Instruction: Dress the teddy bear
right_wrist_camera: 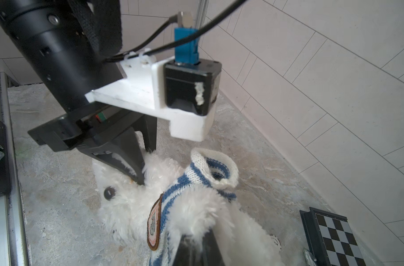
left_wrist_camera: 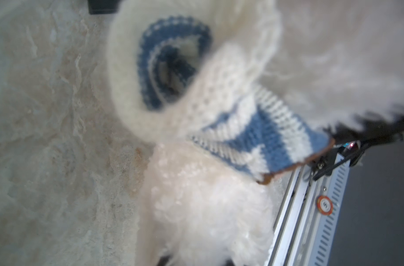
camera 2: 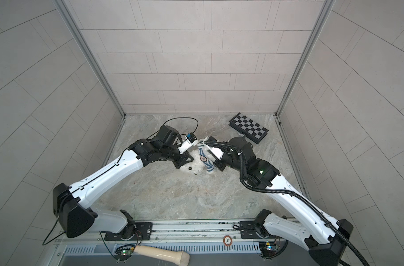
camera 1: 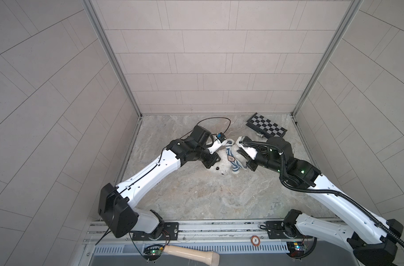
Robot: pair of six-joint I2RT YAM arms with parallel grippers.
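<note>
Your left fingers (right_wrist_camera: 133, 152) are clamped shut in the teddy bear (right_wrist_camera: 127, 214) fur just beside the striped shirt (right_wrist_camera: 173, 191). Your right fingers (right_wrist_camera: 191, 251) are closed on fur against that shirt.

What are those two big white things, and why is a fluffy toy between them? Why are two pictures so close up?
They are two robot arms, each ending in a pincer called a gripper. Two pictures come from a two-eyed camera high above the table, looking down. The two close ones come from little cameras on the arms' wrists. On the table lies a white teddy bear with a blue-and-white striped shirt partly around it, and a chessboard near the back wall. The left gripper is shut in the fur by the bear's head. The right gripper is shut where shirt and fur meet; which one it pinches is hidden.
</note>
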